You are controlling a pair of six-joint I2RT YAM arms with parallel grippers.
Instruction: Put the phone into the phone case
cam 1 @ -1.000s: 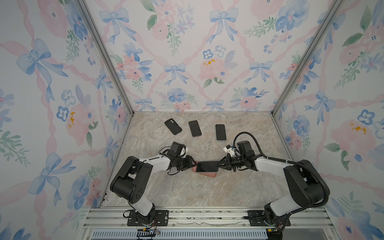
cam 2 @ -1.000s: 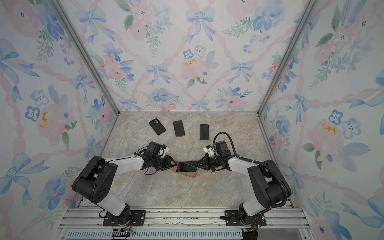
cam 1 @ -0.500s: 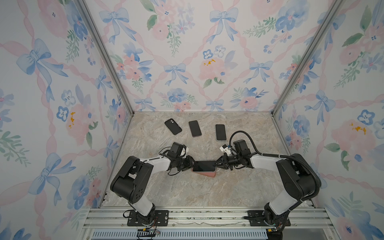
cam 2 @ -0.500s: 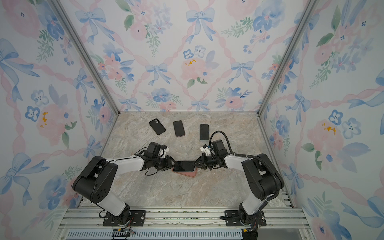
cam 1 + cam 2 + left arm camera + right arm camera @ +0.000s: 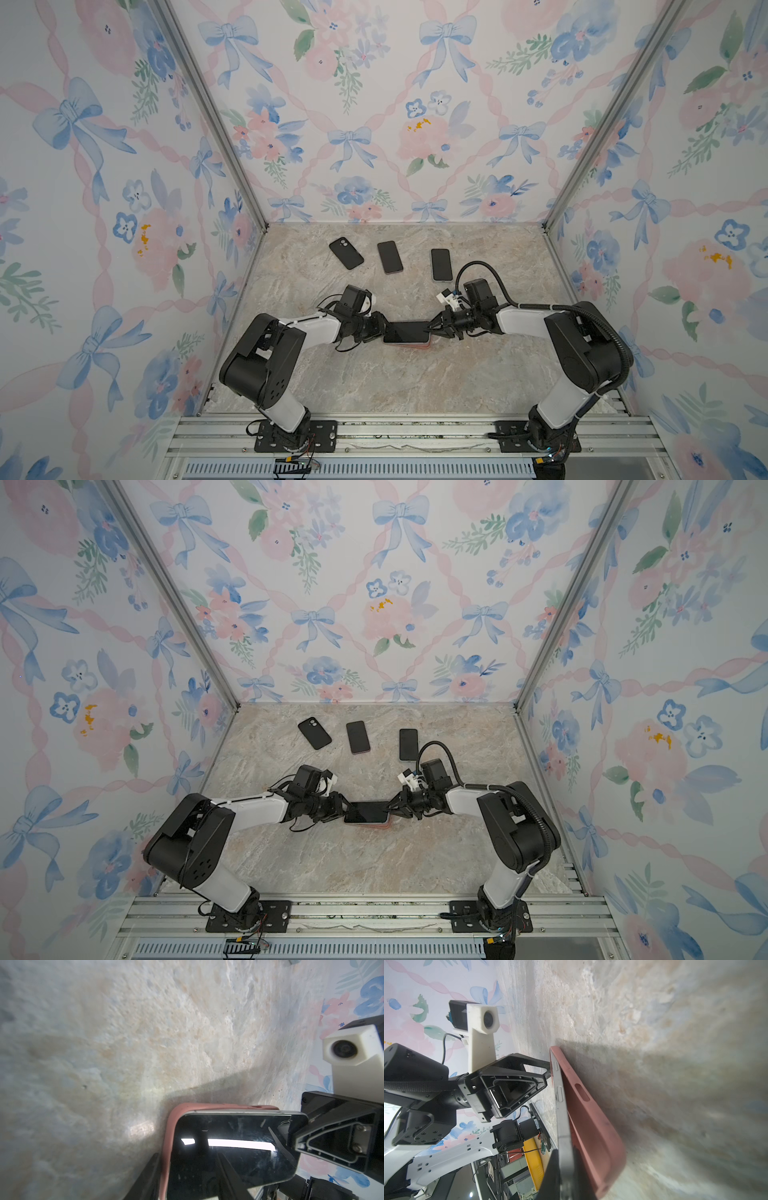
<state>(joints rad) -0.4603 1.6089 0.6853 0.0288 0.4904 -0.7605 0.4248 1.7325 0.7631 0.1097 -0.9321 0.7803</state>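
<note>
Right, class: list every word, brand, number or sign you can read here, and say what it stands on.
None can be read.
Phone screen: reflections only, no text.
Pink case: plain, no mark.
Dark strip with pale marks: too small and blurred to read.

Obstacles: three flat black rectangular phones (image 5: 390, 257), upper centre; black glass-fronted phone (image 5: 405, 331) on pink silicone case (image 5: 417, 345), mid-frame. Beige marbled tabletop (image 5: 415, 382), lower centre: open passage.

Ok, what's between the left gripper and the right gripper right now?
The phone, screen up over the pink phone case, spans the stretch from left gripper to right gripper; both top views show it.
</note>
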